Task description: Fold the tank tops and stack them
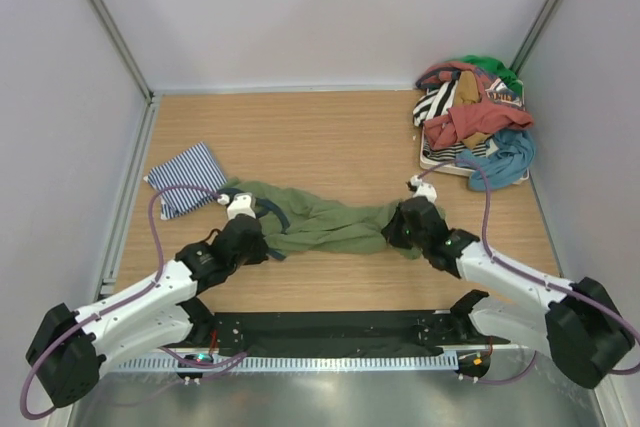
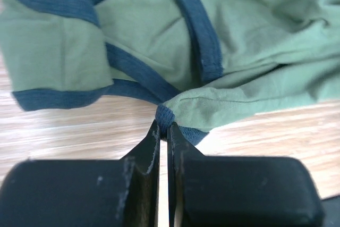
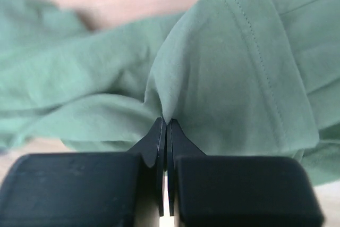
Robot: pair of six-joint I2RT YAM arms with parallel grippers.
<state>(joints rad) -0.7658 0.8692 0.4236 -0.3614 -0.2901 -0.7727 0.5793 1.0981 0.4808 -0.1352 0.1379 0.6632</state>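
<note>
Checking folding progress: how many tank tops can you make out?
2: the striped tank top, folded, at left; the olive tank top, gripped by the left tool and right tool. The pile may hide more.

Folded tank top left; crumpled tank top centre; clothes pile far right corner

A robotics lab test cell; a light wooden worktop is boxed in by plain pale grey panel walls set in bare aluminium frame rails; a white-and-black jointed left arm and a matching right arm are bolted to a black base plate at the near edge — thin purple cables loop from them; a heap of mixed coloured clothes sits in the far right corner.
</note>
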